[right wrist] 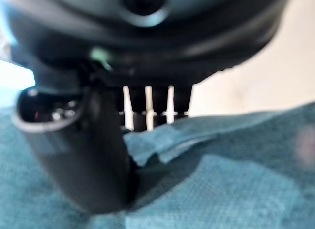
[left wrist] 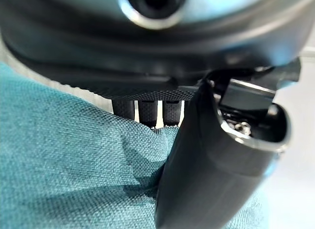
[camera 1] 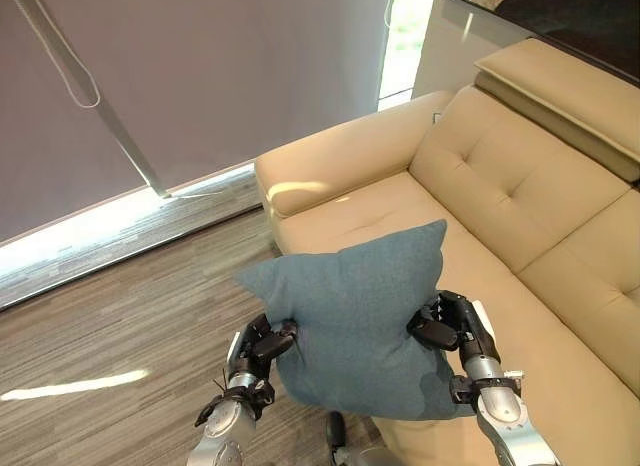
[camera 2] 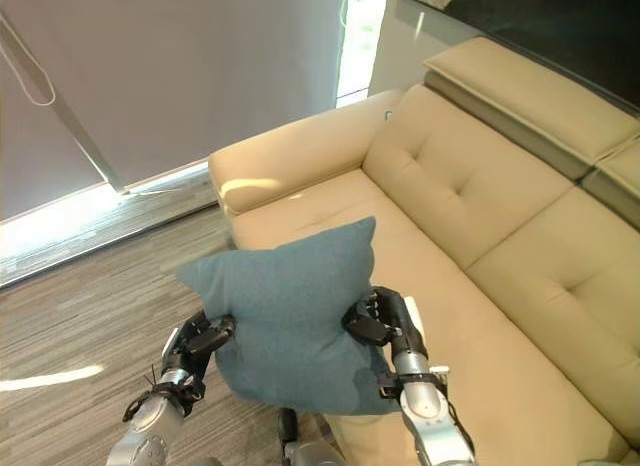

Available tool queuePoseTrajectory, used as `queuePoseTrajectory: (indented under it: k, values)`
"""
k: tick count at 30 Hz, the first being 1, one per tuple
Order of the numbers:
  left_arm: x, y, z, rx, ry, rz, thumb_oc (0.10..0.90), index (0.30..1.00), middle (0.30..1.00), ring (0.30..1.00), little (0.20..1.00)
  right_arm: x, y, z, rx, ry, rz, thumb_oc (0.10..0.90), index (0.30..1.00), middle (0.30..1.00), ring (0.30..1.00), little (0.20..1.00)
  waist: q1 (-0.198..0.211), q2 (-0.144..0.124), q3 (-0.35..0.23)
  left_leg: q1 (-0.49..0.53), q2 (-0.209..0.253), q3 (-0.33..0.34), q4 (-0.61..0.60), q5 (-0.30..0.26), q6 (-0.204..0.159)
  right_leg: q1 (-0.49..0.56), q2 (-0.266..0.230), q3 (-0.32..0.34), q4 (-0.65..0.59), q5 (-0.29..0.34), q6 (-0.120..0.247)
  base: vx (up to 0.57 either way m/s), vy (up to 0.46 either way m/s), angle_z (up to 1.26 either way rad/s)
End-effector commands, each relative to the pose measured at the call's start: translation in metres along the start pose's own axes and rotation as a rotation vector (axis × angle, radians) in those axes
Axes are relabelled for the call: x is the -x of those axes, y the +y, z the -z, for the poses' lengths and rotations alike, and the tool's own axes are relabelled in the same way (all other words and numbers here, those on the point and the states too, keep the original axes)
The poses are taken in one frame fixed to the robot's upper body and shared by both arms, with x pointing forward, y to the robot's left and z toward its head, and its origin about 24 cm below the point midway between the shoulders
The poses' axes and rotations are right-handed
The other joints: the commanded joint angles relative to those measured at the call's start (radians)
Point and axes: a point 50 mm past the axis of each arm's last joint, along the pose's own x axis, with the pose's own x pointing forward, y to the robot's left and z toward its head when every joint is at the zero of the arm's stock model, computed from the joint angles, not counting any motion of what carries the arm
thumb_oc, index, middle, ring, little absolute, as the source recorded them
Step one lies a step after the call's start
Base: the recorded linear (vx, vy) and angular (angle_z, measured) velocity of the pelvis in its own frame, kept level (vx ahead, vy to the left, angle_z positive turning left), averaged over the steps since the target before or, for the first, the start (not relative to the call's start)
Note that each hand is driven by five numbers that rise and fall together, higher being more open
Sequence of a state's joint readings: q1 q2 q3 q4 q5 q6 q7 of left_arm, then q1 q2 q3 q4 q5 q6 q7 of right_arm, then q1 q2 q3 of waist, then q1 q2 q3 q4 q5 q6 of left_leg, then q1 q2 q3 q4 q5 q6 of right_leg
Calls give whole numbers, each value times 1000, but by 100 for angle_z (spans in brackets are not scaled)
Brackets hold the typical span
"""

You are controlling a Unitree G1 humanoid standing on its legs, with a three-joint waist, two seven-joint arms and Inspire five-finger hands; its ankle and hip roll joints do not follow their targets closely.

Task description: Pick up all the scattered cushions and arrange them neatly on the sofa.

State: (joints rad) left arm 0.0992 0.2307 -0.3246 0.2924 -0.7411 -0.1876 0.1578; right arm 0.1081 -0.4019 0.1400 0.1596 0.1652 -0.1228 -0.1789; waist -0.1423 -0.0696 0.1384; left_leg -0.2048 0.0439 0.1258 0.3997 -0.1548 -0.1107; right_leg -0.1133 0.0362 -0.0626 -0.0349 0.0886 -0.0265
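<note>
Teal cushion, pinched by my left hand and right hand above the sofa's front edge, could slip floorward if either pinch loosens.

No readable text, label, number or sign is showing in any of the views.
</note>
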Motion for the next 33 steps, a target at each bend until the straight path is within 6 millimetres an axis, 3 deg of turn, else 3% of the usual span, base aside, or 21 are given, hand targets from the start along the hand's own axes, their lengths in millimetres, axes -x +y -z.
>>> queuePoseTrajectory:
  k: [1,4,7,13,16,18,20,22,25,27,28,29,31,32,33]
  values:
    - [-2,-71,-39,-1,-207,390,400,300,300,300,300,-12,21,-72,-118,-369,-69,400,300,300,300,300,12,-33,-59,24,-23,-13,-138,36,61,37,-64,50,51,-124,91,209,57,-19]
    - [-1,-74,-44,10,-227,396,400,300,300,300,300,-13,21,-71,-128,-362,-56,400,300,300,300,300,41,-24,-45,-36,-13,-99,-261,143,38,77,-41,89,44,-147,87,222,82,-51]
    - [0,-76,-47,12,-242,402,400,300,300,300,300,-14,22,-73,-120,-370,-56,400,300,300,300,300,57,-13,-40,-36,-20,-133,-310,161,36,103,-33,128,57,-173,89,230,146,-56]
    - [-3,-72,-51,-42,-252,399,400,300,300,300,300,-15,29,-75,-109,-374,-83,400,300,300,300,300,53,-1,-62,26,-44,-73,-337,136,79,83,-75,174,157,-195,128,208,218,-58]
    - [-5,-66,-63,-55,-299,372,400,300,300,300,300,-18,36,-81,-108,-397,-107,400,300,300,300,300,53,5,-58,62,-46,6,-344,108,111,22,-100,184,271,-152,174,186,235,-83]
    - [-6,-62,-63,-64,-306,353,400,300,300,300,300,-19,42,-82,-115,-396,-127,400,300,300,300,300,51,8,-60,106,-45,50,-373,95,117,-22,-116,105,288,-117,184,228,172,-108]
    - [-5,-55,-62,-55,-299,325,400,300,300,300,300,-20,45,-83,-121,-400,-131,400,300,300,300,300,57,8,-61,161,-48,102,-385,61,113,-74,-136,-127,185,-96,174,268,98,-90]
    - [-6,-55,-59,-51,-287,326,400,300,300,300,300,-20,43,-83,-115,-403,-123,400,300,300,300,300,50,4,-57,184,-55,117,-383,49,117,-61,-140,-177,168,-100,170,137,-2,-143]
    - [-6,-61,-55,-61,-270,368,400,300,300,300,300,-17,34,-80,-98,-401,-96,400,300,300,300,300,33,1,-70,197,-69,120,-361,18,111,-28,-123,-140,133,-109,155,145,-76,33]
    - [-4,-66,-51,-51,-258,391,400,300,300,300,300,-13,28,-74,-106,-384,-71,400,300,300,300,300,15,-12,-68,163,-53,114,-220,7,68,16,-109,-109,89,-116,128,98,-159,12]
    - [-5,-68,-52,-54,-263,390,400,300,300,300,300,-13,23,-74,-97,-386,-56,400,300,300,300,300,21,-31,-46,73,-26,82,-7,78,5,52,-97,-86,54,-113,100,42,-125,18]
    - [-5,-67,-51,-56,-260,384,400,300,300,300,300,-13,23,-72,-109,-375,-55,400,300,300,300,300,27,-31,-38,54,-22,50,29,74,2,63,-89,-73,44,-114,95,33,-77,28]
    - [-5,-67,-50,-48,-253,383,400,300,300,300,300,-13,22,-71,-107,-366,-55,400,300,300,300,300,26,-39,-42,29,-12,17,-2,62,16,64,-98,-54,34,-113,101,79,79,-38]
    - [-4,-65,-49,-46,-247,380,400,300,300,300,300,-13,22,-69,-107,-358,-58,400,300,300,300,300,34,-40,-46,39,18,-19,-100,27,29,76,-106,-22,26,-120,115,161,159,-66]
    - [-4,-66,-50,-45,-248,383,400,300,300,300,300,-13,22,-68,-109,-353,-57,400,300,300,300,300,34,-37,-54,36,31,-51,-164,46,30,75,-107,-8,24,-122,119,190,174,-66]
